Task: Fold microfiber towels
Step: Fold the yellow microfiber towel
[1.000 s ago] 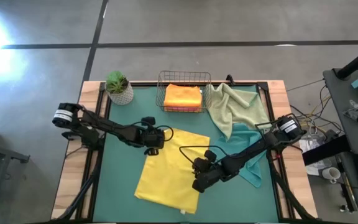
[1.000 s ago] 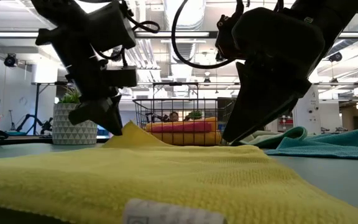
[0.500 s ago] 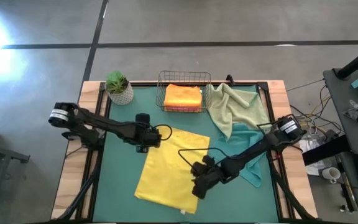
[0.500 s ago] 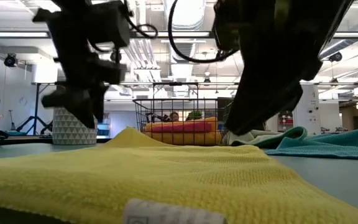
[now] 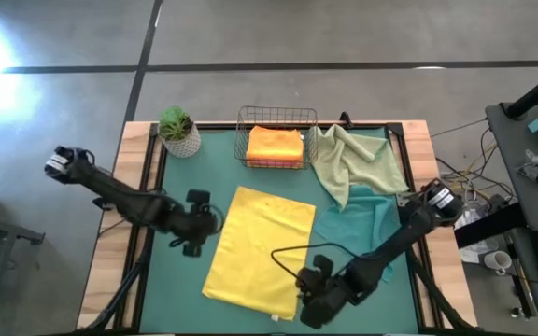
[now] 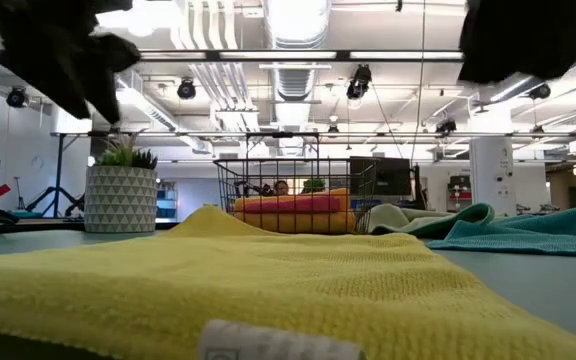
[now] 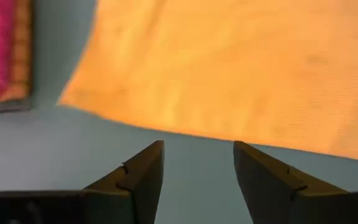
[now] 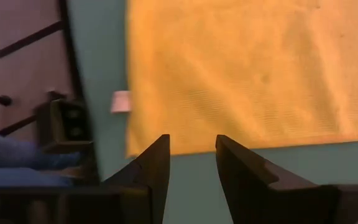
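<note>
now the left end effector [image 5: 194, 245] hovers with fingers apart, empty, yellow towel [image 5: 261, 250] lying flat just beside it; right end effector [image 5: 308, 308], fingers apart, sits off the towel's near corner.

Two dark fingers [image 7: 143, 177] of the left gripper [image 7: 197, 171] stand apart over the green table mat [image 7: 55, 149], holding nothing. Just beyond lies the yellow towel [image 7: 241, 68], flat. A folded orange and pink stack [image 7: 2, 53] sits beside it.
</note>
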{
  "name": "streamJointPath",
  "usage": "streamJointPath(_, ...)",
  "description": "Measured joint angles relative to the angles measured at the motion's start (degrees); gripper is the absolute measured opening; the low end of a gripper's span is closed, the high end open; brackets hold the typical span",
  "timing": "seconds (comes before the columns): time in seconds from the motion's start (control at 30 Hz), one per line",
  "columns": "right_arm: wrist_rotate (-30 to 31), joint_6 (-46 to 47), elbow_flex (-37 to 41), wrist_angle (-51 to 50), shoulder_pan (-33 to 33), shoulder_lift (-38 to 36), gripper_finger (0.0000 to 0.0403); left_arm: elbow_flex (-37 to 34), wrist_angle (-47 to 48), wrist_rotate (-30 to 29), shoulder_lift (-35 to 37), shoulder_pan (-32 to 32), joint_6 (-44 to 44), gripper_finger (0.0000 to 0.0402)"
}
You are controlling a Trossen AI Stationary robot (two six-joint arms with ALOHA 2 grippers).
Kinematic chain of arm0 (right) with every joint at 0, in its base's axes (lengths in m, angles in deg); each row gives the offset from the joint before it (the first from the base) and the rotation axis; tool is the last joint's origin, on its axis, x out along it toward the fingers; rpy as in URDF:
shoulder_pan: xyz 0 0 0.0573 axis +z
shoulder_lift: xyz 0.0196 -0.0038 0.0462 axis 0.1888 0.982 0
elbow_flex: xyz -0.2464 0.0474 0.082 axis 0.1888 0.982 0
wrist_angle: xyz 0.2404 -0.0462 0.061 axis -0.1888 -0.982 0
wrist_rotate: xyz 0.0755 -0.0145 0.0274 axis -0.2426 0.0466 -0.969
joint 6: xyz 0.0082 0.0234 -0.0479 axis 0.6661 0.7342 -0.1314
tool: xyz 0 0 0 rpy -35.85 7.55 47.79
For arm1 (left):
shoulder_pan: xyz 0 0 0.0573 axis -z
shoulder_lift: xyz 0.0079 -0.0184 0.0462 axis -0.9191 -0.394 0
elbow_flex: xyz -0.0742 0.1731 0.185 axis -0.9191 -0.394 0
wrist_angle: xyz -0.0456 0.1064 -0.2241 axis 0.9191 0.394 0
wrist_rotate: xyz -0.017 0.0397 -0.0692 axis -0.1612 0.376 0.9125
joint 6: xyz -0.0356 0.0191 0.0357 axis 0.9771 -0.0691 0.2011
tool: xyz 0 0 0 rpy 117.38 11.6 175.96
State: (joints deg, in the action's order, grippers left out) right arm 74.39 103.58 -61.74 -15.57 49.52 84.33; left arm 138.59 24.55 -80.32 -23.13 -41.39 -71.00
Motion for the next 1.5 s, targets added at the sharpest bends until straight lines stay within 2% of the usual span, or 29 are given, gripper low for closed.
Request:
streamJointPath(0.13,0.02,-0.36,-2.47,-2.91,2.09,0.0,0.0121,-0.02,-1.08,1.54,-0.07,7.87,3.19,0.0178)
streamJointPath(0.3,0.05,-2.38,-2.86,-2.94,4.4,0.0,0.0121,-0.04,-3.13,1.97,-3.88,17.4,7.86,0.0178)
streamJointPath(0.5,-0.04,-3.07,-2.73,-2.14,5.46,0.4,0.0121,1.04,-7.01,3.29,-10.93,24.24,13.16,0.0178)
streamJointPath(0.77,-0.44,-13.63,-2.68,4.67,5.37,3.98,0.0121,6.27,-9.26,6.24,-21.19,26.1,15.61,0.0178)
streamJointPath(0.9,-0.04,-15.6,-2.68,5.7,5.24,5.82,0.0121,8.83,-9.46,6.32,-24.67,26.26,15.43,0.0178)
streamJointPath(1.03,-0.03,-15.92,-2.68,6.52,5.2,7.59,0.0121,9.28,-10.49,6.31,-25.95,26.45,15.75,0.0178)
streamJointPath(1.23,-2.4,-19.68,-2.79,15.07,5.2,11.74,0.0121,7.65,-12.38,6.18,-26.79,26.65,18.27,0.0178)
streamJointPath(1.5,-1.4,-20.26,-3.27,15.47,4.47,14.18,0.0121,7.21,-14.64,6.51,-27.47,27.14,18.32,0.0178)
